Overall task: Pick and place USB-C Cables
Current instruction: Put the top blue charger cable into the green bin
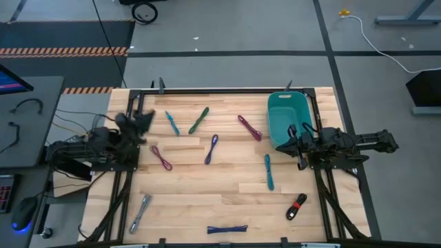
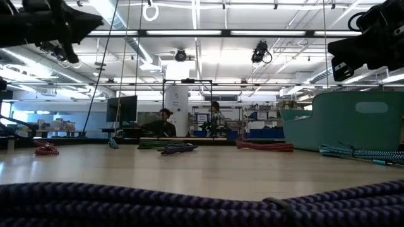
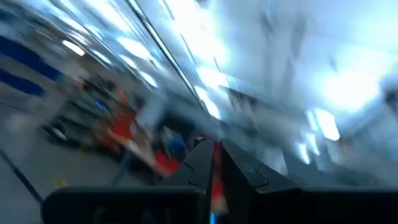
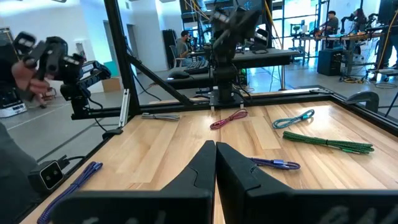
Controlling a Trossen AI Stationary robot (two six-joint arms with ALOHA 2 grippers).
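Observation:
Several short USB-C cable bundles lie flat on the wooden table: teal [image 1: 171, 123], green [image 1: 199, 120], maroon [image 1: 249, 127], purple [image 1: 211, 149], magenta [image 1: 161, 158], a second teal [image 1: 269, 171], silver-grey [image 1: 140, 212], blue [image 1: 227, 229] and black-red [image 1: 297, 206]. My left gripper [image 1: 141, 122] is raised over the table's left side and shut [image 3: 214, 163], its wrist view pointing toward the ceiling. My right gripper [image 1: 295, 135] hovers shut [image 4: 215, 149] beside the teal bin [image 1: 286, 118], level and facing the table's left. Neither holds anything.
The teal bin stands at the table's far right, close to my right gripper. A dark metal frame [image 1: 220, 89] borders the table. People sit at desks in the room beyond [image 2: 165, 123]. Bare wood lies mid-table between the cables [image 1: 207, 186].

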